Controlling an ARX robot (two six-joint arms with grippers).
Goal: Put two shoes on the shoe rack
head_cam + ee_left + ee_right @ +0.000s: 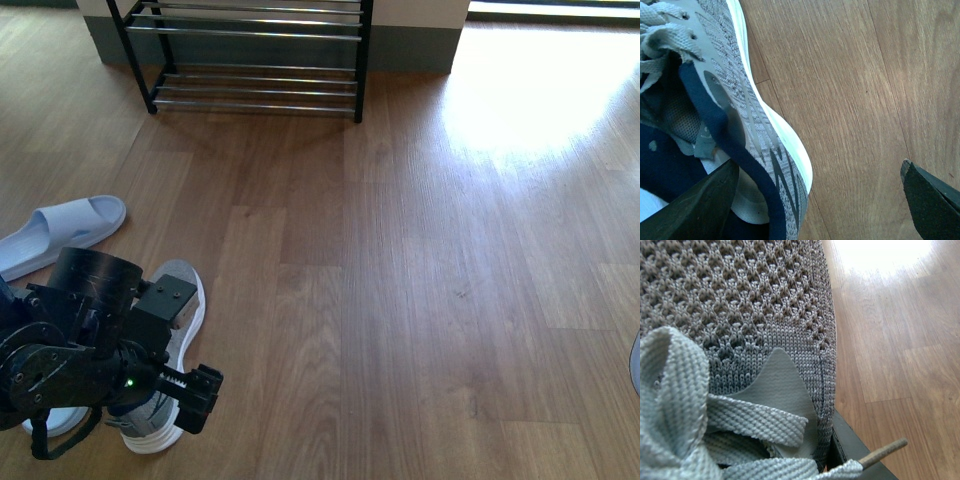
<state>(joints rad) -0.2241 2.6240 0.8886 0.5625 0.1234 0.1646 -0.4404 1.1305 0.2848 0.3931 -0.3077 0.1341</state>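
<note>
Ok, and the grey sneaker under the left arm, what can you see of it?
Grey sneaker: grey knit upper with darker zigzag markings, dark navy collar, grey laces, white sole. It appears to rest sole-down on the wooden floor, near a pale blue slide. The open left gripper straddles its side wall, one finger inside the opening, the other over the floor; whether they touch it is unclear.

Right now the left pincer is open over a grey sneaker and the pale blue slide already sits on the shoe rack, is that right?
No. In the front view the pale blue slide lies on the floor beside the grey sneaker, not on the shoe rack. The left pincer is indeed open over that sneaker.
</note>
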